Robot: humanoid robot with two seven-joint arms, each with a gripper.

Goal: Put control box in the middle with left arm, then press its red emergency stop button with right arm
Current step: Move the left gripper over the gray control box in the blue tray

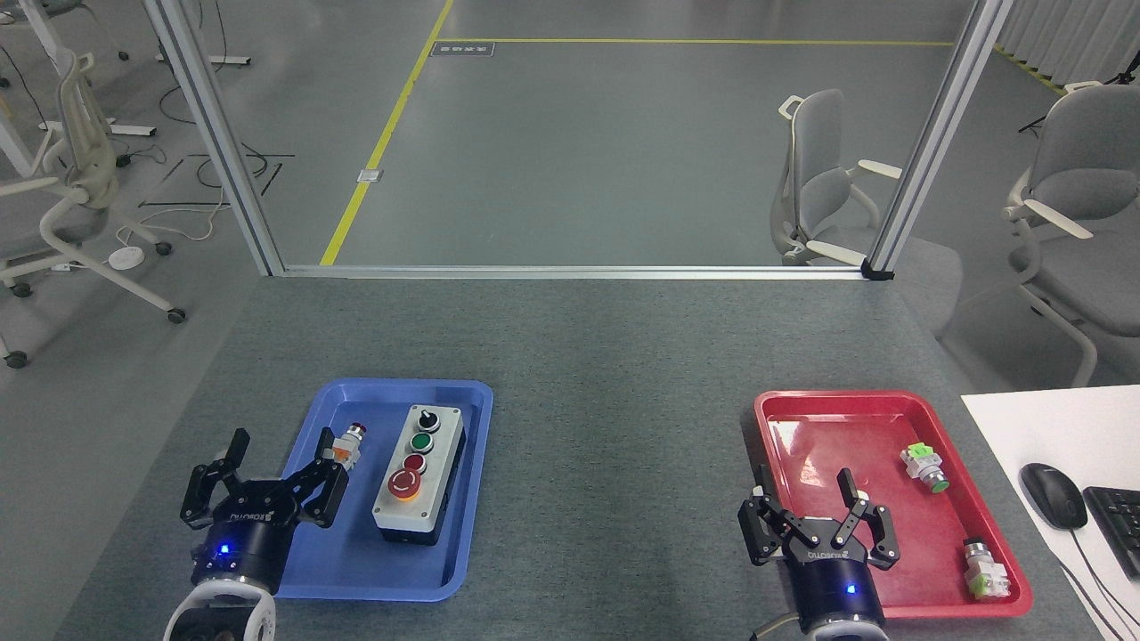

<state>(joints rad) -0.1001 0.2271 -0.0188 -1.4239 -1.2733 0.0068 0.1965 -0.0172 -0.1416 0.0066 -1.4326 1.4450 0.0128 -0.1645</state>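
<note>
The control box (420, 474) is light grey with a black base and lies in the blue tray (463, 552) at the left. Its four controls run in a line, with the big red emergency stop button (405, 482) nearest me. My left gripper (278, 461) stands open at the tray's left edge, to the left of the box and apart from it. Over the near left part of the red tray (784, 427), my right gripper (806, 490) is open and holds nothing. The middle (614, 481) of the grey speckled tabletop lies between the two trays.
A small loose orange-and-white push button (346, 443) lies in the blue tray beside the left fingers. Two small green-and-white button parts (926, 467) (984, 570) lie in the red tray. A mouse (1053, 495) and keyboard (1124, 525) sit on a white desk at right.
</note>
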